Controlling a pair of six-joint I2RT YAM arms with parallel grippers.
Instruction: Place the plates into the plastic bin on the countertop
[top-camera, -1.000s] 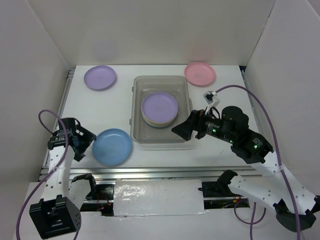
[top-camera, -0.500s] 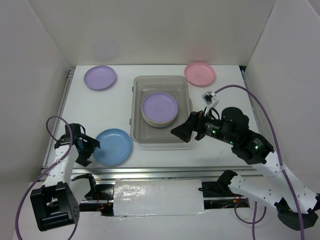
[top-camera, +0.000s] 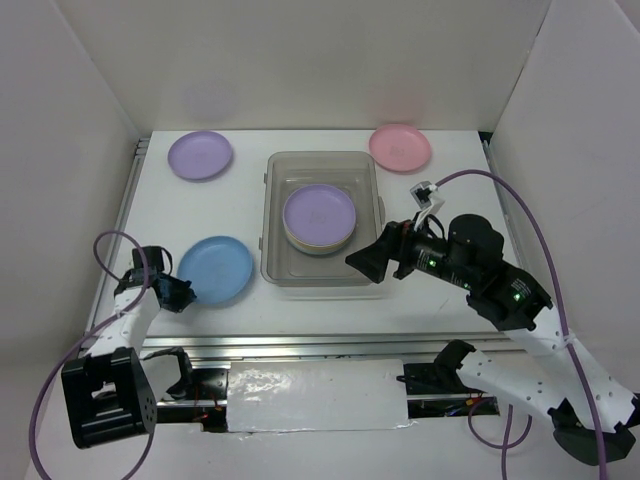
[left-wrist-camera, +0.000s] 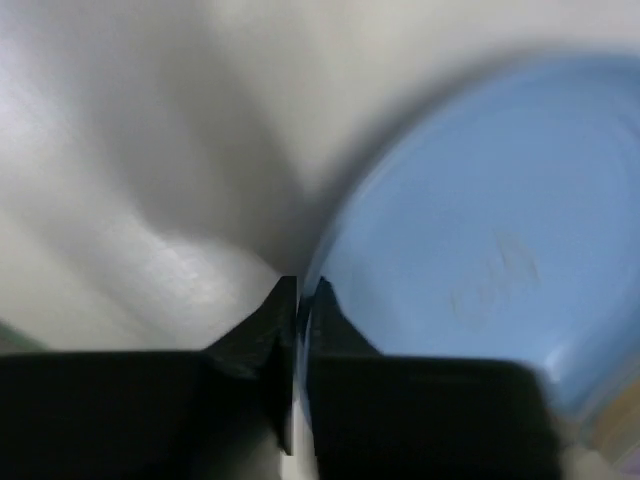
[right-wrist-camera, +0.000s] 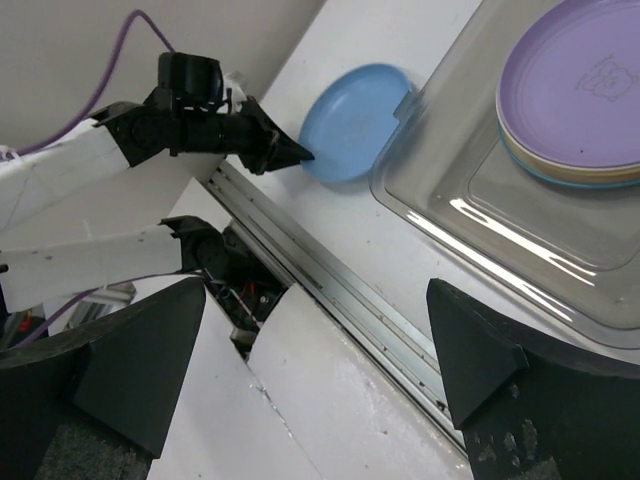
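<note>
Left fingers (left-wrist-camera: 255, 345): pinched almost together on the near-left rim of the blue plate (top-camera: 215, 268), with only a thin slit between them.
Right fingers (right-wrist-camera: 130, 350): spread wide, holding nothing, hovering by the near-right corner of the plastic bin (top-camera: 268, 215).
Blue plate: on the tabletop (top-camera: 330, 305), just left of the bin's near-left corner; whether it touches the wall I cannot tell.
Key relation: the bin lies to the right of the pinched rim, with the plate's body between fingers and bin wall.
Likely need: lift, then carry right over the wall.
Bin contents: a stack topped by a lilac plate (top-camera: 319, 215).
Nearer arm: left.
</note>
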